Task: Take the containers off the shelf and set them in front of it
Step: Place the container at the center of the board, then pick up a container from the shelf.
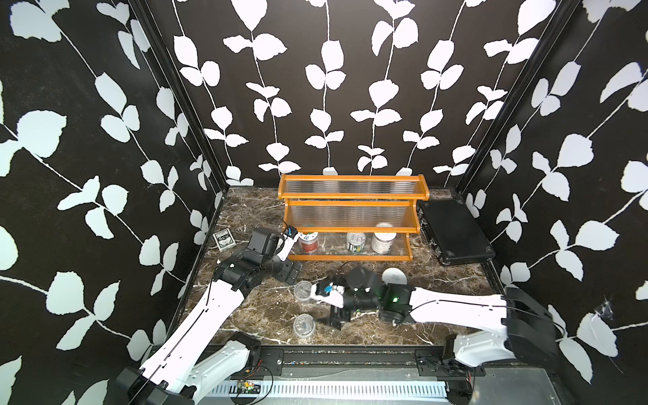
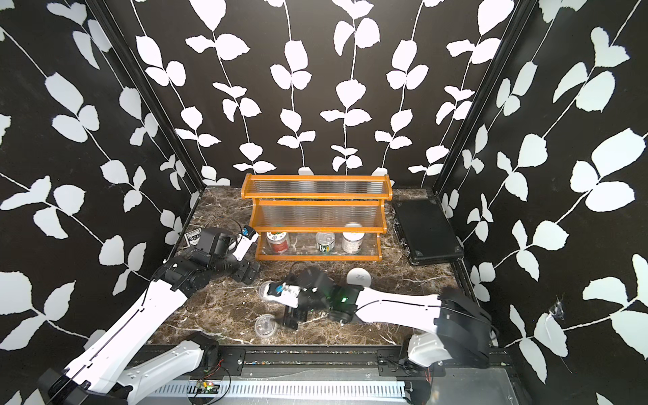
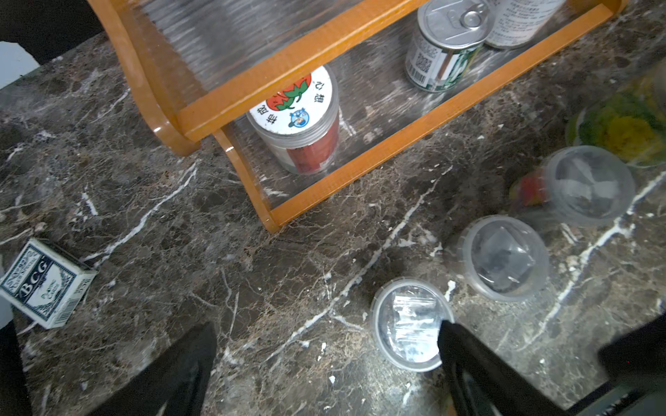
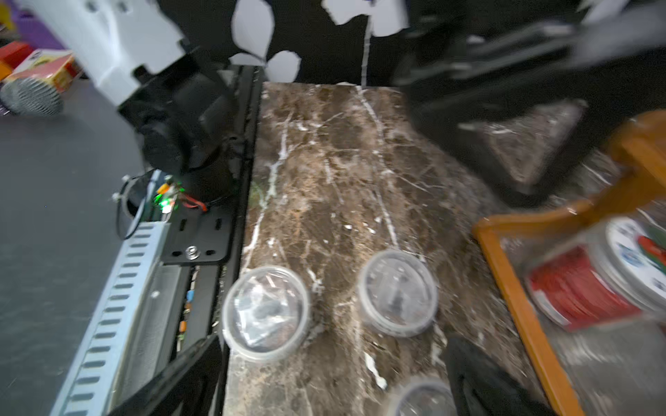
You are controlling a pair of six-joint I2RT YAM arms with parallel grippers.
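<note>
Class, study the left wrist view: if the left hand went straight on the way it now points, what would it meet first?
Probably the bare marble tabletop, since the left hand tilts downward. If it skimmed above that, the front rail of the shelf would come next. Depth is unclear.

Table (image 1: 456,277): dark brown marble-look top with white veining.
Card box (image 1: 223,241): small, black-and-white, lies flat on the table close to the left wall. The left wrist view reads "BCG" on its face.
Black case (image 1: 454,233): flat, hard-shell with metal corner caps. It lies flat at the back right of the table, next to the right wall.
Walls (image 1: 326,87): black with a white leaf-and-vine print on three sides.
Front edge: a black rail (image 1: 347,354) with a slotted metal duct (image 1: 333,388) just outside it. A small circuit board (image 4: 165,201) with a green light sits at the duct's end.
Beyond the table in the right wrist view: a grey mesh dome (image 4: 30,95) and a red-yellow carton (image 4: 43,70), both blurred.
</note>
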